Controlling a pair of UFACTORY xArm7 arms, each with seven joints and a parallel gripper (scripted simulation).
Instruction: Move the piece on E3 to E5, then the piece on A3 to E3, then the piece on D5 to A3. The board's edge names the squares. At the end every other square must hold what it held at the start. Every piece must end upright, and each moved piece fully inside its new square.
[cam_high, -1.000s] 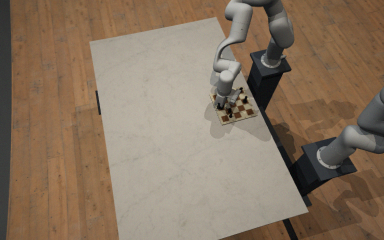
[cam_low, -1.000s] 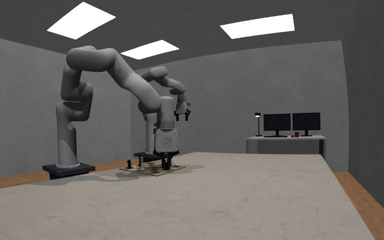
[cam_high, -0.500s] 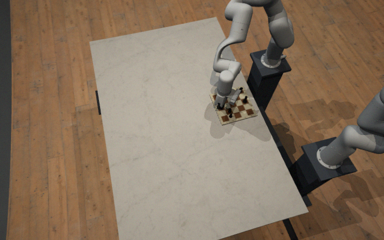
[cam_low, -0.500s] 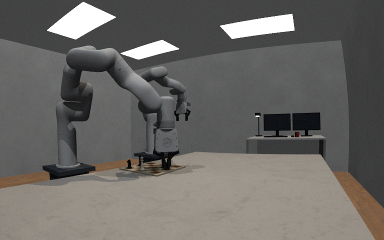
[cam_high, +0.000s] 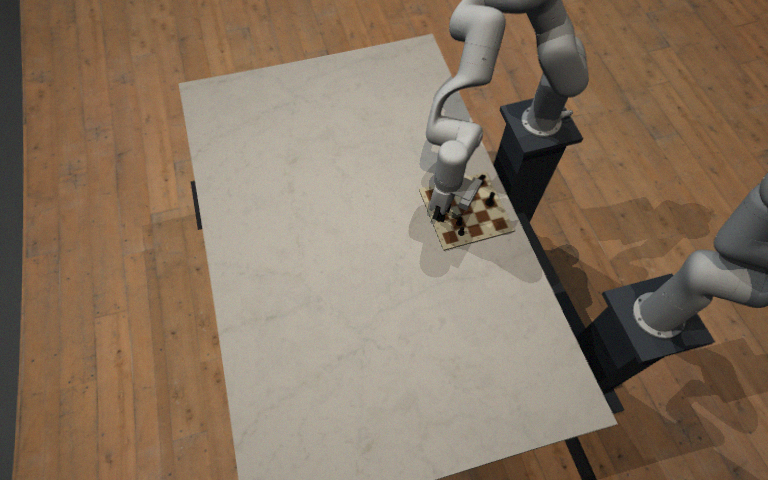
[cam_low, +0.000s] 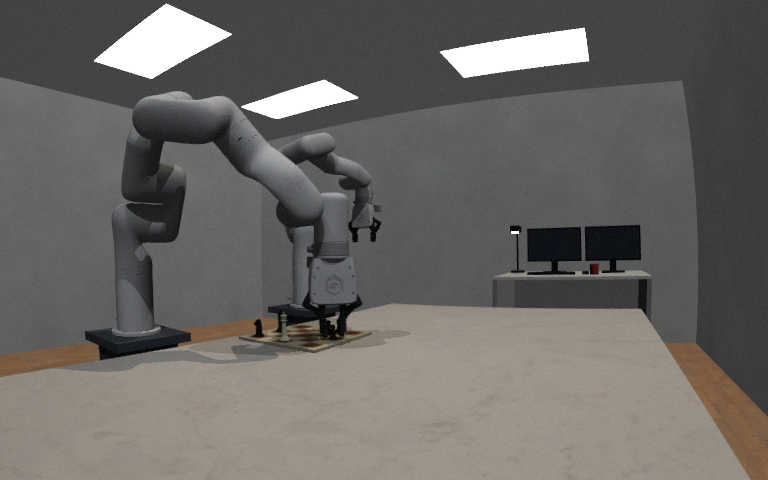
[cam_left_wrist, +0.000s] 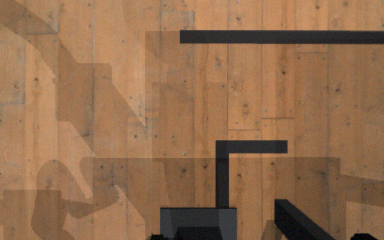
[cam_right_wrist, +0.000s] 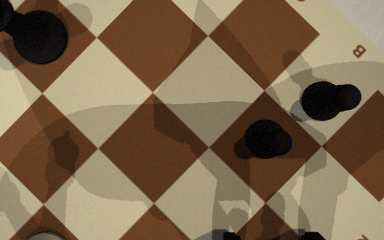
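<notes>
The chessboard (cam_high: 479, 240) (cam_low: 314, 348) (cam_right_wrist: 340, 40) lies at the table edge by the arms. My right gripper (cam_high: 438, 213) (cam_low: 333, 333) is low over its outer side, fingers slightly apart. A dark piece (cam_low: 332, 329) shows upright between the fingertips; I cannot tell its type or whether they touch it. Beside the gripper, one black piece (cam_high: 459, 221) (cam_right_wrist: 265, 139) stands on a brown square and another black piece (cam_high: 461, 231) (cam_right_wrist: 324, 101) on a light square. A tall pale piece (cam_low: 283, 329) and a black knight (cam_low: 258, 328) stand further left. My left gripper (cam_low: 363, 236) is open, empty and off the board.
Another black piece (cam_high: 490, 199) (cam_right_wrist: 40, 37) stands toward the arm side, and one more (cam_high: 482, 177) stands near the board's corner. The right arm (cam_high: 451, 164) covers part of the board from above. The pale table (cam_high: 317, 254) extends outward around the board.
</notes>
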